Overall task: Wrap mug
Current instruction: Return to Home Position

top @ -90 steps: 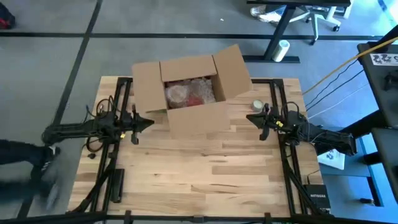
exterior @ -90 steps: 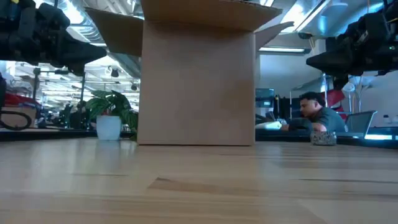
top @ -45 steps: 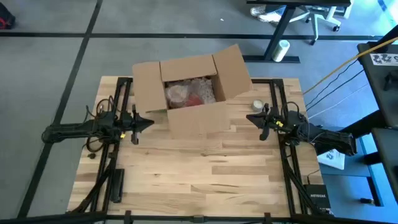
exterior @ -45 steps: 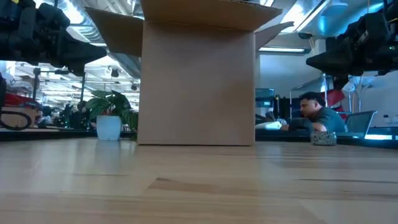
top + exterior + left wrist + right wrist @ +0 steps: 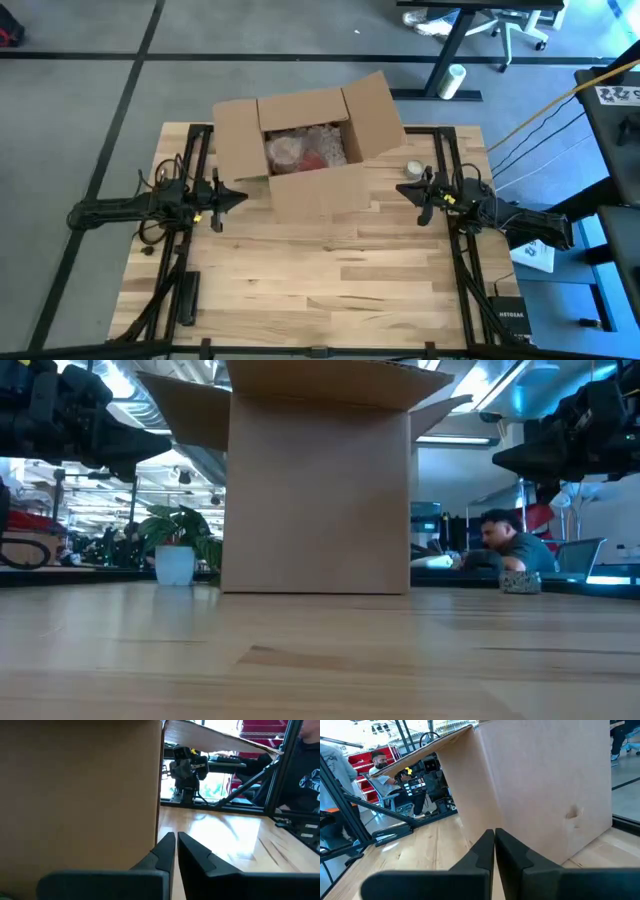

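High view: both arms sit unmoved, while the dark figure seen earlier at the near left edge has gone. The left hand (image 5: 241,197) and right hand (image 5: 402,189) flank the cardboard box (image 5: 318,193), fingers pressed together. Inside the open, matte-brown box lies the wrapped mug (image 5: 305,148), a crinkled translucent bundle, on the pale plank tabletop (image 5: 320,272).
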